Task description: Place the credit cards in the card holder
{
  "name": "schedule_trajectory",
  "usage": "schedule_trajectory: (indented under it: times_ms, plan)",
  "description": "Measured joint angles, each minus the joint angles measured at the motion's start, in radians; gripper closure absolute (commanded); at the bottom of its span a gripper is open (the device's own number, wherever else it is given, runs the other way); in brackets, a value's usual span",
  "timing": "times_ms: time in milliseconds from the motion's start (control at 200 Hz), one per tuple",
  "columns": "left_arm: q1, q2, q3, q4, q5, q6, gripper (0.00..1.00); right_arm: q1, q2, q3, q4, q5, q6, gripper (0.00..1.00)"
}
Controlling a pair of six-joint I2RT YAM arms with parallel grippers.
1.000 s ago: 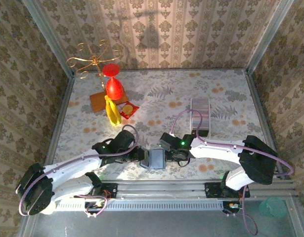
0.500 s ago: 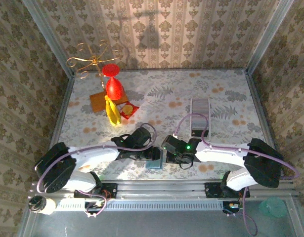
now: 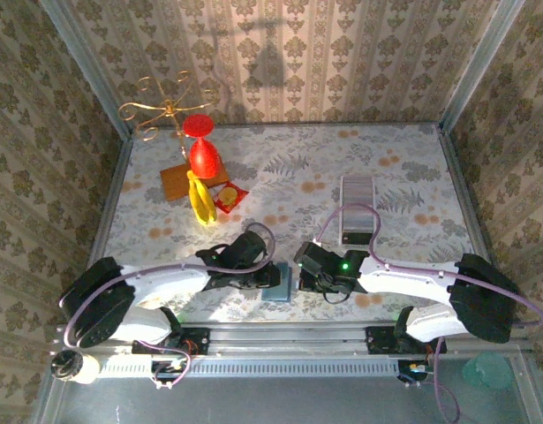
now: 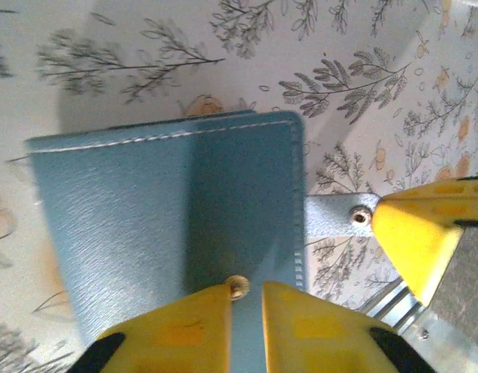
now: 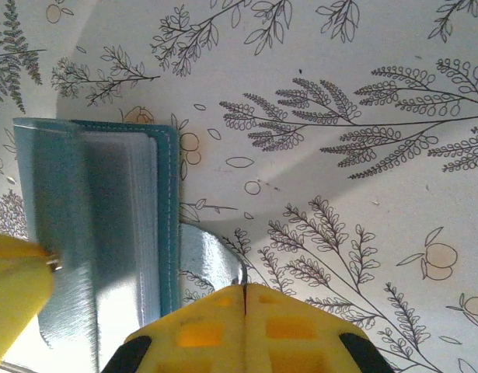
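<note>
Left gripper shifted onto card holder | right gripper pinches its tab

Seen from above, the card holder is partly covered by the left gripper and right gripper. Both wrist views cut off its near edge, and what its sleeves hold is unclear.

A lab test booth: wallpaper panels in aluminium framing enclose a floral tabletop bearing 2 robot arms.
</note>
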Motion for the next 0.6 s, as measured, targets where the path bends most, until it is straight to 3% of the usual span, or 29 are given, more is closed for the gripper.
schedule_trajectory:
  times_ms: [225, 600]
  plan:
    - [0.0, -0.057, -0.067, -0.037, -0.032, -0.014, 0.99, -0.003, 0.0, 0.0, 0.018, -0.014, 0.0, 1.0]
    - [0.0, 0.102, 0.026, -0.011, 0.019, -0.011, 1.0, -0.006, 0.003, 0.0, 0.113, -0.063, -0.001, 1.0]
